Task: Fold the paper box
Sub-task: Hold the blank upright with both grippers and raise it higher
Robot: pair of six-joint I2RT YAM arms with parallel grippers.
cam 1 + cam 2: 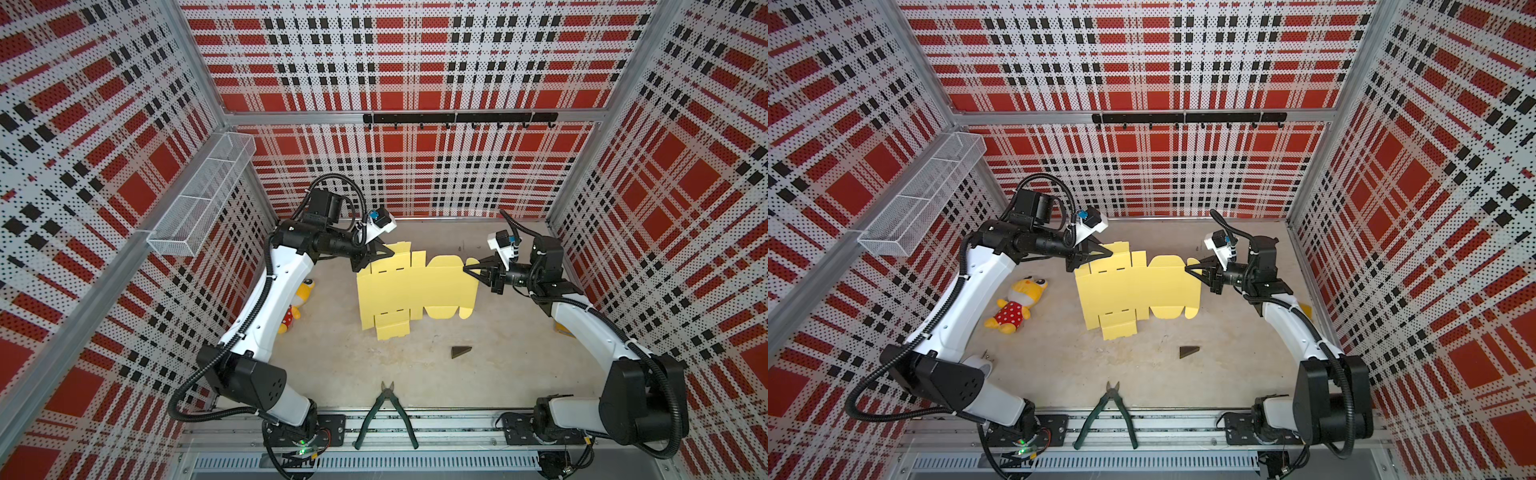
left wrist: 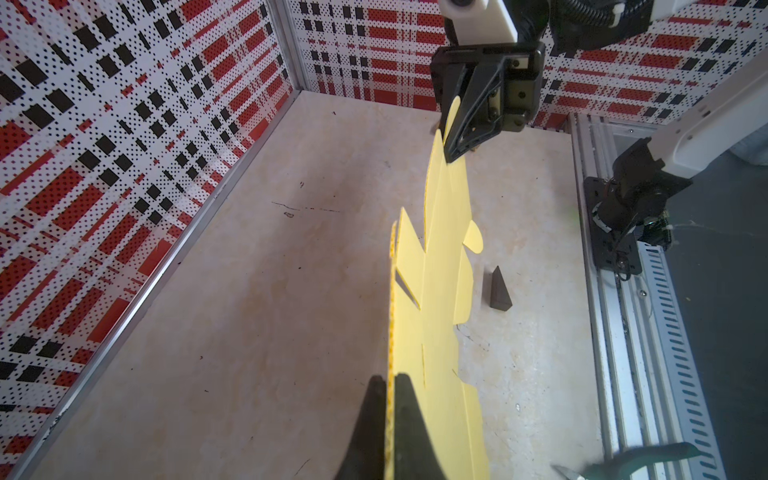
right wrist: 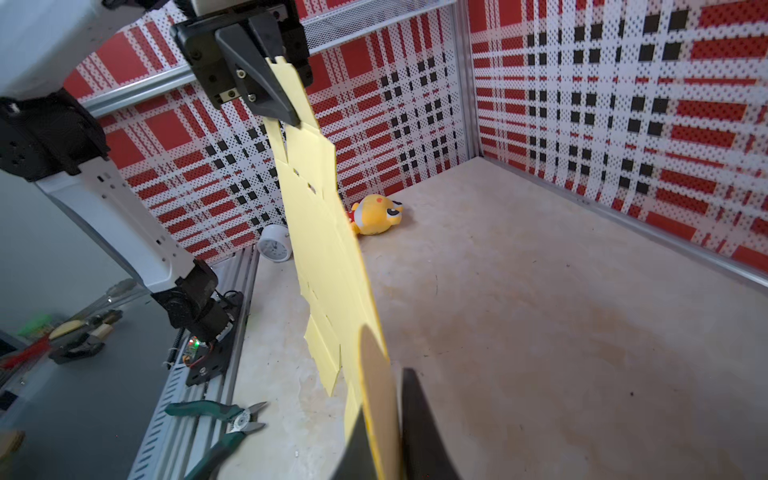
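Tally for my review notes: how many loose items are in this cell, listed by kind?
Paper box sheet: 1
Plush toy: 1
Dark wedge: 1
Green-handled cutters: 1
White clock: 1
Orange-yellow flat piece: 1
Total: 6

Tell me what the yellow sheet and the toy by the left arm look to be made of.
The paper box: thin card, matte pale yellow; its cut edge looks fluted in the left wrist view, so probably fine corrugated board. The plush toy: soft fabric, likely stuffed, fuzzy matte surface.
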